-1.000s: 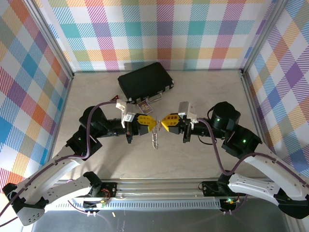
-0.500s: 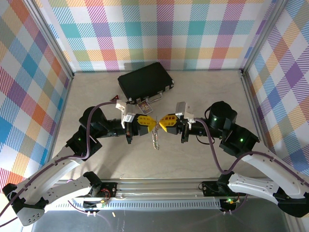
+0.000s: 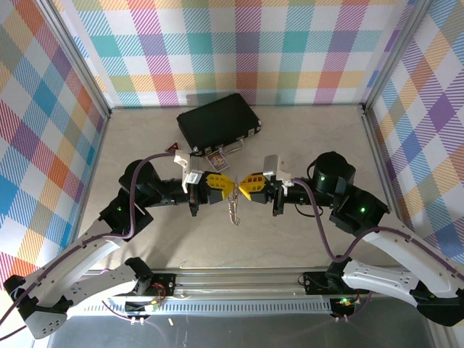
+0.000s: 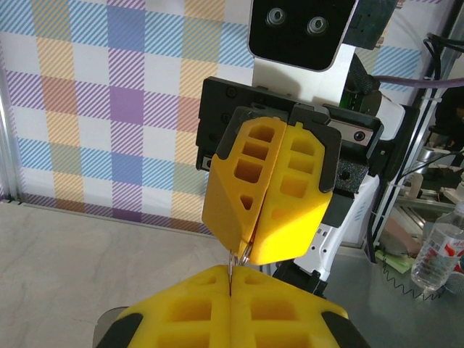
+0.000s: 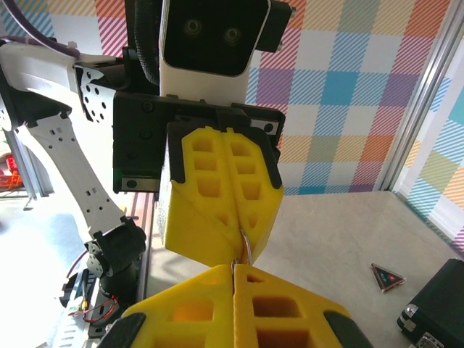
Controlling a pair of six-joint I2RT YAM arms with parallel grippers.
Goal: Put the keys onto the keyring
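Silver on yellow: a thin silver oval metal keyring (image 5: 245,245) is caught just where two sets of yellow fingertips meet, above the middle of the beige worktop (image 3: 312,145). Its short silver chain (image 3: 232,207) trails below. The left gripper (image 3: 229,184) has its jaws clamped shut, and from the wrist views I judge they pinch the ring's wire. The right gripper (image 3: 244,185) is shut tight too, tip to tip with the left.

The ring should be light, hard and stiff, and slick as polished wire is, so it could easily twist in a pinch. I would hold it on a long side, clear of wherever it opens. The chain is floppy and will swing and tug the ring round. The key is tiny and rigid; grip it by the blade so its hole stays free.

The small silver key with its red tag is hidden. It may be buried between the right jaws, but I can't tell. Most of the loop is swallowed by the pads, and its opening can't be made out. The chain's end hangs free. The black hard case (image 3: 219,122) sits well behind.
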